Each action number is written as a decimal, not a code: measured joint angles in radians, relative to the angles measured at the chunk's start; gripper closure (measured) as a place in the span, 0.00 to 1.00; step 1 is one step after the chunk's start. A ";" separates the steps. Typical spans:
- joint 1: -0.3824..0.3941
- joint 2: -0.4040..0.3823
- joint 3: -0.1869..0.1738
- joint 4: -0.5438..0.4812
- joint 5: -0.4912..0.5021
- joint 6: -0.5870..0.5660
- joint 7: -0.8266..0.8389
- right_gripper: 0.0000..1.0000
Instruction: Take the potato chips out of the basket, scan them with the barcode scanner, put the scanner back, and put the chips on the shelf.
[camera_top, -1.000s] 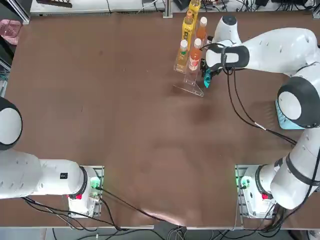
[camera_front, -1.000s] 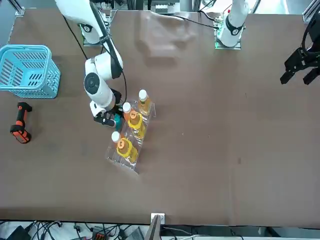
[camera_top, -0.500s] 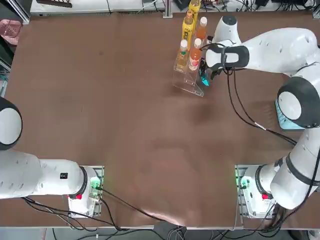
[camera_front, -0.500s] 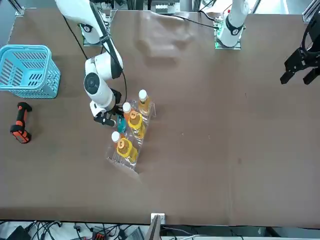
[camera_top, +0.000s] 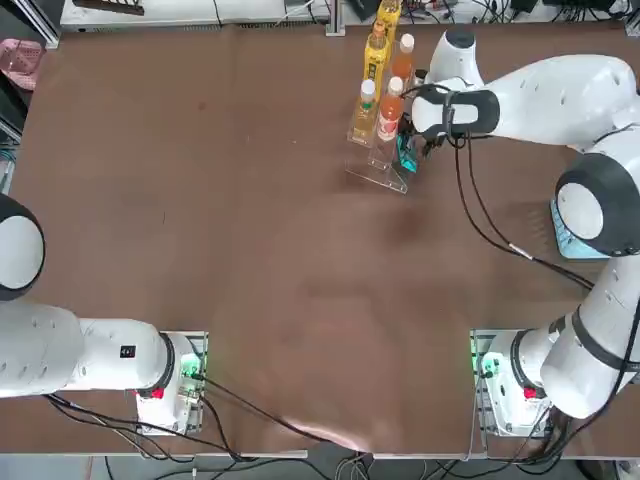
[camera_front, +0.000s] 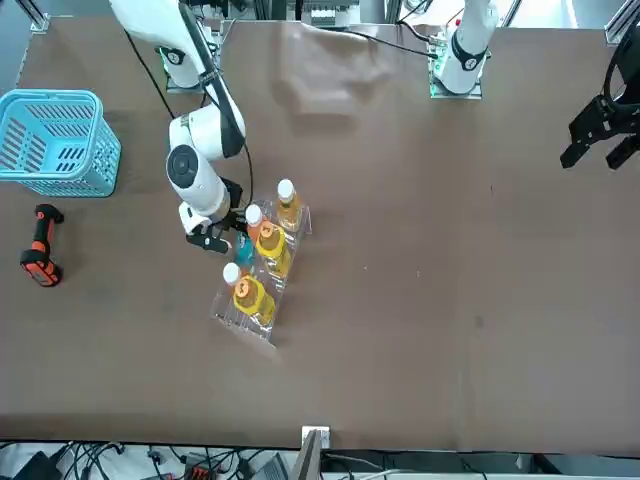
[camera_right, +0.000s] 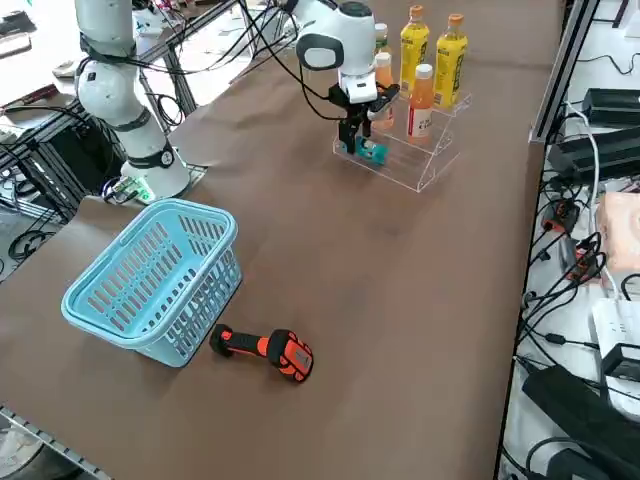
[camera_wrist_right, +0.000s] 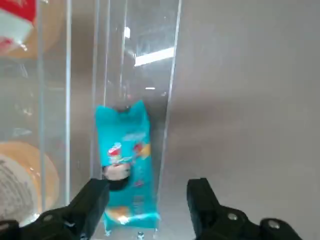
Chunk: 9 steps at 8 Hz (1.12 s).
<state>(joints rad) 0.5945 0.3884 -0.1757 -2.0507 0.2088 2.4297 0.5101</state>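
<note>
right claw (camera_top: 412, 152) hovers over teal chips (camera_top: 406, 155) on the shelf (camera_top: 378, 160).

In the right side view the basket (camera_right: 150, 278) sits lower left on the worktop (camera_right: 400, 300) with the barcode scanner (camera_right: 265, 351) just to its right. The shelf (camera_right: 400, 155) is up top, bottles (camera_right: 421, 100) on its higher steps. The potato chips (camera_right: 370, 150) lie on its lowest step, right gripper (camera_right: 352, 128) directly above.
</note>
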 joint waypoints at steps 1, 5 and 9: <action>-0.024 -0.016 -0.004 0.019 0.000 -0.045 -0.036 0.01; -0.227 -0.087 -0.013 0.168 0.001 -0.346 -0.309 0.00; -0.391 -0.119 -0.017 0.368 -0.008 -0.642 -0.543 0.00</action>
<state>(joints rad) 0.2032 0.2690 -0.1928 -1.6827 0.2003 1.7877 -0.0328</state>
